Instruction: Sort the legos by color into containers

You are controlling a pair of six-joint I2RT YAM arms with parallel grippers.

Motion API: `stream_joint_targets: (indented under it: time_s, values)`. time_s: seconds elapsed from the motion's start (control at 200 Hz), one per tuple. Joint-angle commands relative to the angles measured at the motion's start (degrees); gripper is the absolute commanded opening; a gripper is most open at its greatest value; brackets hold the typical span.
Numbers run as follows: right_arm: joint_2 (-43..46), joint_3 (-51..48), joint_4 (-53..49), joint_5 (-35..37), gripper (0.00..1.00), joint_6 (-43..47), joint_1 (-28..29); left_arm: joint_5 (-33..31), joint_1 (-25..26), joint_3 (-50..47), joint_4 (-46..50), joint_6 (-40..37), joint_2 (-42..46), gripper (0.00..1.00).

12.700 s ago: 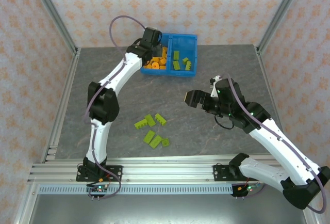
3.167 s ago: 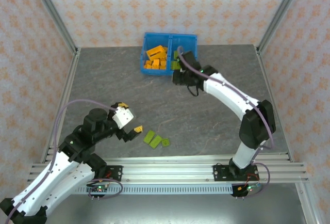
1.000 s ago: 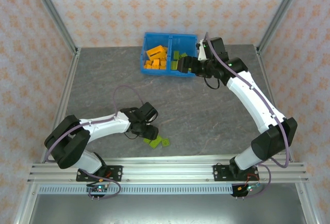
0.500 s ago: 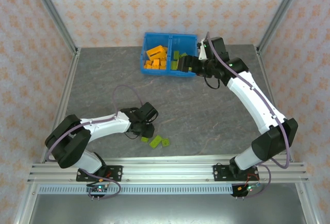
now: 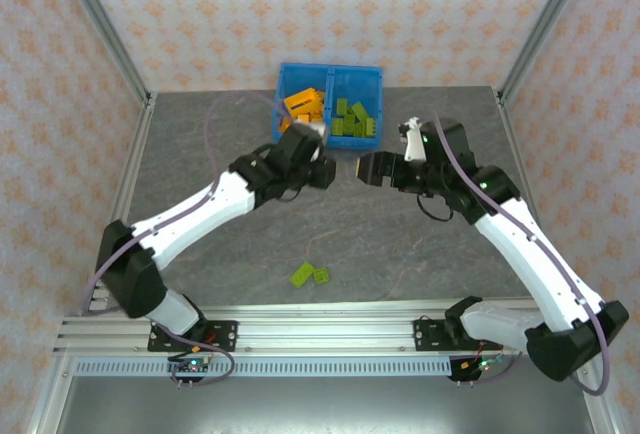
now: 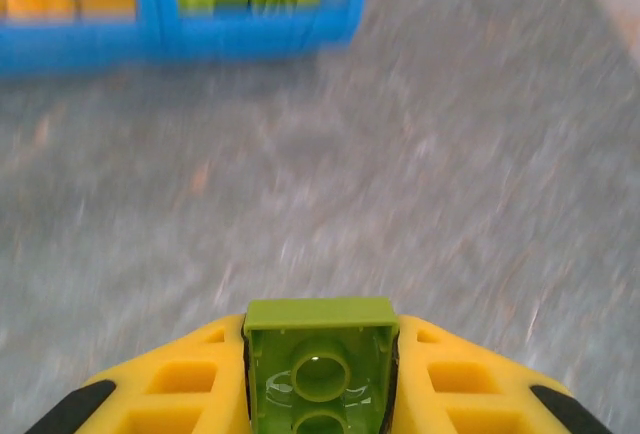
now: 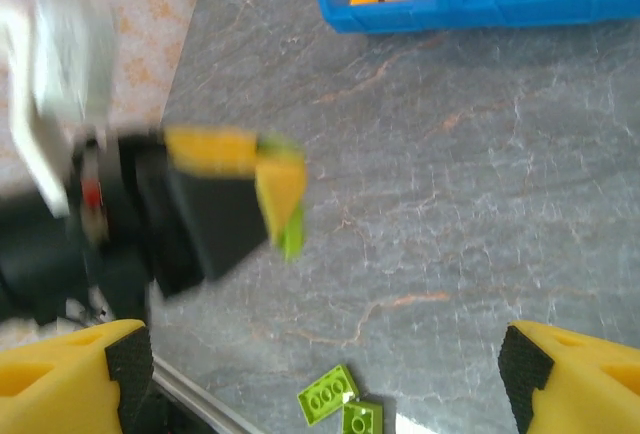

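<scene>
Left gripper (image 5: 322, 173) — clamped on a lime brick (image 6: 320, 359) — has swung from 6 o'clock to the near wall of the blue bin (image 5: 330, 68); right gripper (image 5: 368, 169), fingers apart, has backed off.

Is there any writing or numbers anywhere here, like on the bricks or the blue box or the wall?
Nothing here can be read.
The lime green plastic brick pinched between yellow fingers shows bare plastic, no letters.
The bright blue plastic bin has no label.
The wall has an orange pattern of shapes, not words.
Studs on the loose lime green bricks on the table are too small to tell.
</scene>
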State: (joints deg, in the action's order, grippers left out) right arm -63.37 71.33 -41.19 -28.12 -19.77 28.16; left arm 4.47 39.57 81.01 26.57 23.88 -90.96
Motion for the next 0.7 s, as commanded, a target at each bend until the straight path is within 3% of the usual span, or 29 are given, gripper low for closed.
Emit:
stream_joint_targets:
  time_s: [0.0,0.11,0.225,0.385,0.475,0.535,0.696]
  values:
    - [4.82,-3.40,-0.31,0.61,0.91,-2.80,0.31,-4.18,-1.26,9.84,-3.60,-4.38,-9.32,0.28]
    - [7.98,-5.05,-2.16,2.83,0.91,-3.43,0.37,-6.07,-2.92,22.56,-5.48,-5.23,-20.44,0.28]
    - [10.14,-5.72,-3.56,4.13,0.91,-3.78,0.32,-11.95,-4.49,40.19,-0.71,-6.31,-33.59,0.26]
    - [11.12,-5.81,-5.15,5.05,0.91,-4.21,0.35,-12.25,-6.37,64.15,3.51,-7.43,-50.82,0.27]
    - [11.68,-6.33,-5.05,4.96,0.91,-5.05,0.36,-16.78,-6.59,75.60,4.92,-7.81,-58.62,0.30]
    - [12.04,-6.57,-5.04,4.92,0.91,-5.51,0.34,-18.21,-6.87,78.81,2.92,-8.68,-61.59,0.32]
    - [12.57,-6.73,-5.74,5.36,0.91,-5.63,0.38,-15.24,-7.40,76.40,-4.67,-10.42,-61.16,0.45]
